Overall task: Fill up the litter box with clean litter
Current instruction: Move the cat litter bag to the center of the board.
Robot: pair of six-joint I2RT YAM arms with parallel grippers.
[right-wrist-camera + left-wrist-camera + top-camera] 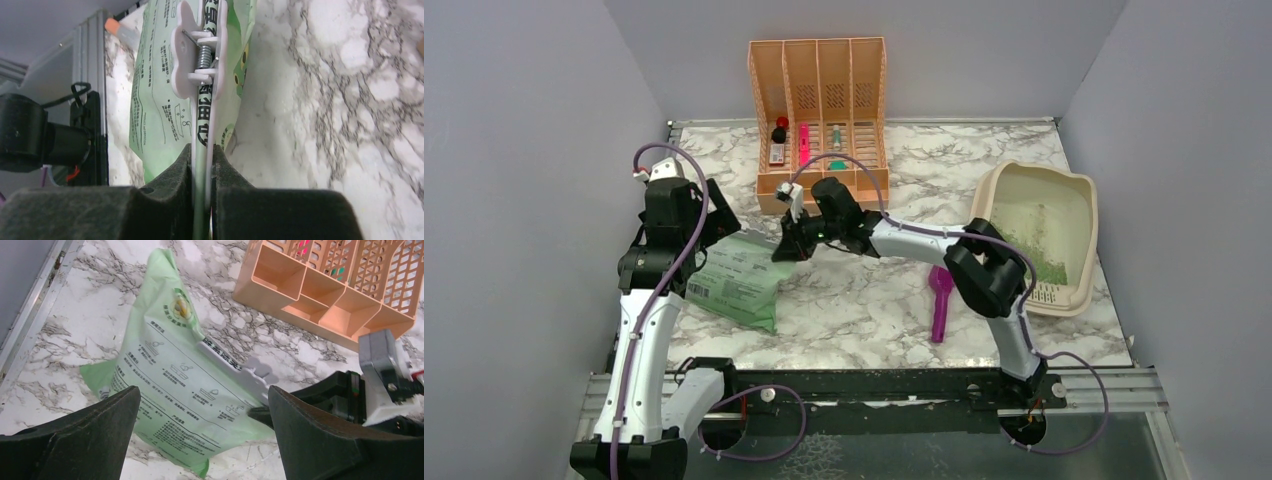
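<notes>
The beige litter box (1079, 185) stands at the right of the table, with a thin scatter of green clean litter (1050, 266) near its grille end. A pale green printed bag (739, 275) (170, 375) (155, 100) lies at the left, its top edge held closed by a long white spring clip (240, 370) (197, 55). My right gripper (786, 246) (202, 155) is shut on that clipped edge, pinching the clip and the bag film between its fingers. My left gripper (716, 226) (202, 435) hovers open above the bag, touching nothing.
A peach slatted file organizer (819, 100) (325, 295) holding small items stands at the back centre, close behind the bag. A purple scoop (941, 300) lies on the marble between the arms and the litter box. Grey walls close in the left, right and back.
</notes>
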